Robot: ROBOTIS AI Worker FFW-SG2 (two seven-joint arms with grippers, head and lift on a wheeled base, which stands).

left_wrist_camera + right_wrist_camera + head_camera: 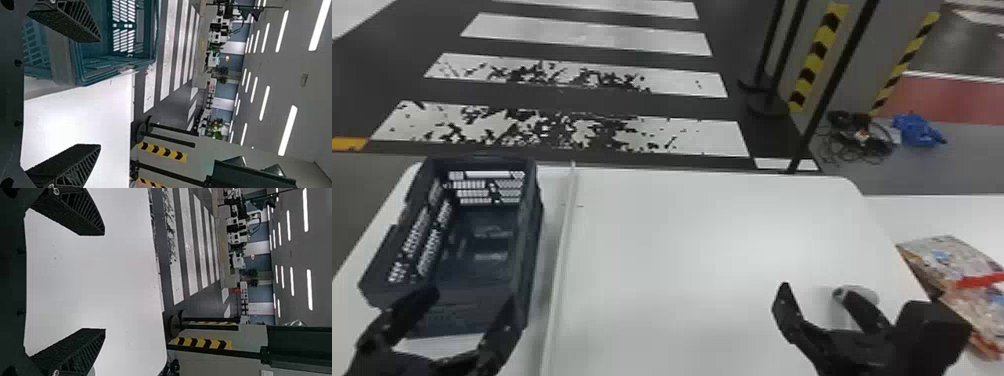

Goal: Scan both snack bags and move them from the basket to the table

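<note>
White table, basket at left, long axis from near to far

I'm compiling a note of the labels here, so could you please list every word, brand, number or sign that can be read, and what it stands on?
No word, brand or number can be read.
Snack packaging, beyond the white table's right edge: coloured print, too blurred.
Basket, inside bottom: pale marks, too blurred to call print.
Grey pillar: yellow-and-black hazard stripes, without legible wording.
</note>
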